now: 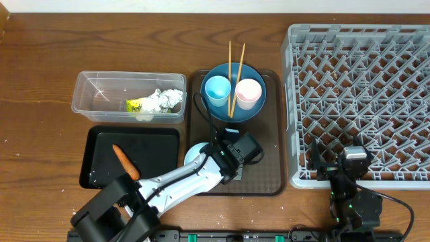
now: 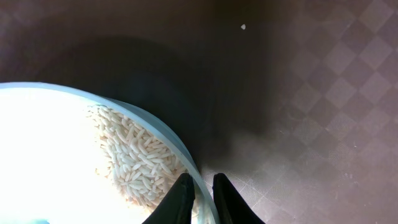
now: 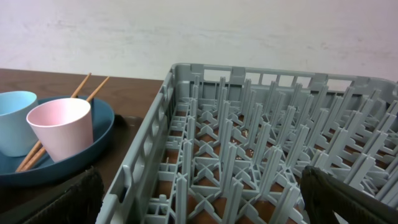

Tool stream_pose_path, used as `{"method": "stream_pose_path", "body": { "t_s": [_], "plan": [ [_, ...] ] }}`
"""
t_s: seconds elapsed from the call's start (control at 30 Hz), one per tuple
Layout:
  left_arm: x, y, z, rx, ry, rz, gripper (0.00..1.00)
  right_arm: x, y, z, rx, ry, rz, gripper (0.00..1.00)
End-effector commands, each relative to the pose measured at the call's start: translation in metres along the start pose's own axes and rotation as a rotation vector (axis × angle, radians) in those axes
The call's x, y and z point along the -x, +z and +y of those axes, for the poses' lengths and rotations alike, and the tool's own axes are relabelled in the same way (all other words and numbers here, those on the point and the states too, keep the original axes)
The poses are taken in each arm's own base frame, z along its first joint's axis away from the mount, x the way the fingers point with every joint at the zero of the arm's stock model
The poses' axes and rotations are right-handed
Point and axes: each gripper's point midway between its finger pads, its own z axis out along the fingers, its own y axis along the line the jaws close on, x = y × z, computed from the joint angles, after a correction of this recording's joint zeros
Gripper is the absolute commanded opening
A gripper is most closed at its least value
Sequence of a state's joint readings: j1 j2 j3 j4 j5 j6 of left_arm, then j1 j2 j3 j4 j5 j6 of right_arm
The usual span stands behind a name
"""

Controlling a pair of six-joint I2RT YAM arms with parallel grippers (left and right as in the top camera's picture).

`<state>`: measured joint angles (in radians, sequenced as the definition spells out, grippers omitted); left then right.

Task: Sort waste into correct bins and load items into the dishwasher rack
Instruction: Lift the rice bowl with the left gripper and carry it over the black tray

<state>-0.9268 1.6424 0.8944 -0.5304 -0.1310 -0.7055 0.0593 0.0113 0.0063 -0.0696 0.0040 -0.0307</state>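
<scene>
Tub (image 1: 101,94) sat behind the shallow tray (image 1: 158,154), both left of the serving tray (image 1: 265,154); plate (image 1: 220,70) on that, dishwasher rack (image 1: 363,81) to its right.

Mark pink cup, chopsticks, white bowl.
pink cup (image 3: 60,127), right wrist view, outer side wall.
chopsticks (image 1: 230,67), overhead view, left stick's upper shaft.
white bowl (image 2: 43,143), left wrist view, bare inner wall.

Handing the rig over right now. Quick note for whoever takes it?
Left gripper: part open around the rim of the white bowl, which sits on the brown tray with rice in it.
Right gripper: open, empty, at the near edge of the rack.
Done: tissue and wrapper in the clear tub; orange bit in the black tray.
Left: bin the rice, then rack the bowl, plate, blue cup, pink cup, chopsticks. Nothing racked yet.
</scene>
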Motion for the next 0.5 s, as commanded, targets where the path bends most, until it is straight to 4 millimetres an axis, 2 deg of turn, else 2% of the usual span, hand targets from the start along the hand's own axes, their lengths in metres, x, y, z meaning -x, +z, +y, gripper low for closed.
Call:
{"method": "stream_pose_path", "body": {
  "t_s": [0.0,0.23,0.47],
  "plan": [
    [0.0033,-0.006,0.001,-0.001,0.005,-0.026,0.15,-0.0004,-0.0002,-0.0026,-0.013,0.0,0.001,0.99],
    [0.0045,-0.0083,0.0004,-0.007,0.004,-0.032,0.17,-0.0004,-0.0002,-0.0026,-0.013,0.0,0.001,0.99],
    [0.0028,-0.0083,0.0002,-0.009,0.005,-0.023,0.15,-0.0004,-0.0002,-0.0027,-0.013,0.0,0.001,0.99]
  ]
}}
